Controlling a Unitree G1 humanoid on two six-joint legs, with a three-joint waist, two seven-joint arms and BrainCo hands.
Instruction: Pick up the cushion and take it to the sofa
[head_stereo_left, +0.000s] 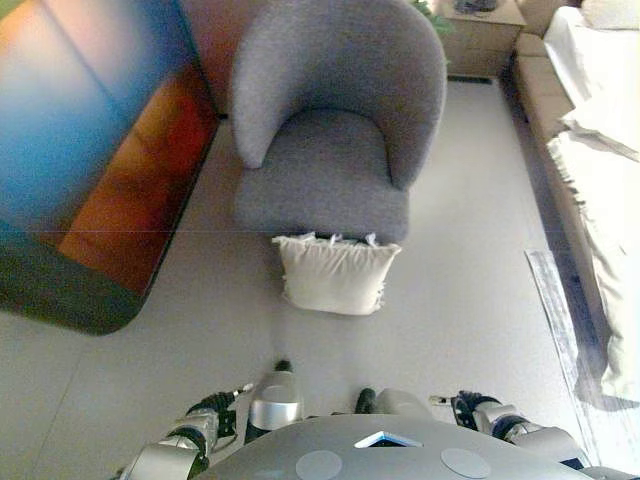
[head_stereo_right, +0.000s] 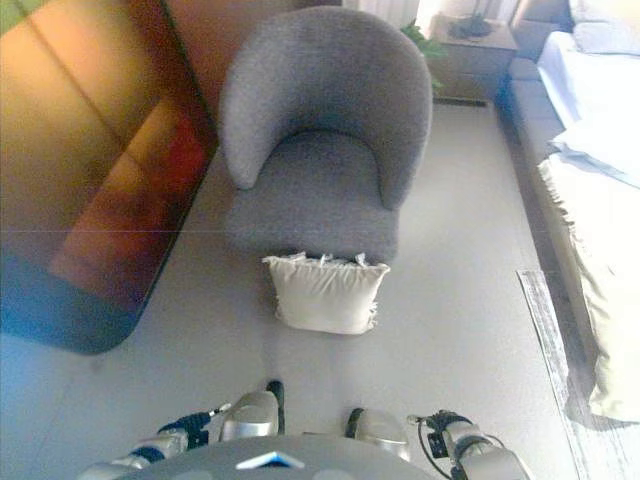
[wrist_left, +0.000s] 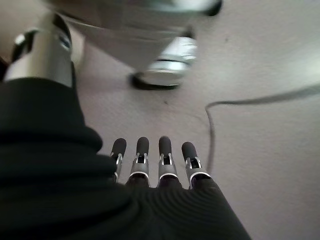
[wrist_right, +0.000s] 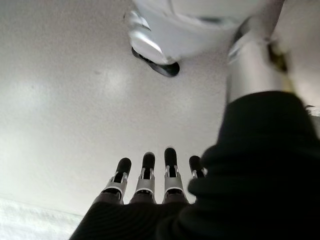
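A cream cushion (head_stereo_left: 335, 275) with fringed corners stands on the floor, leaning against the front of a grey armchair (head_stereo_left: 335, 130). It also shows in the right eye view (head_stereo_right: 325, 293). Both arms hang low at my sides, well short of the cushion. My left hand (wrist_left: 150, 160) shows in the left wrist view with its fingers straight over the bare floor, holding nothing. My right hand (wrist_right: 150, 177) shows in the right wrist view, also with straight fingers and empty.
A large dark glossy surface with a rounded corner (head_stereo_left: 90, 170) fills the left side. A beige sofa or bed with white covers (head_stereo_left: 600, 150) runs along the right wall, with a striped mat (head_stereo_left: 555, 310) beside it. A wooden side table (head_stereo_left: 482, 35) stands behind the armchair.
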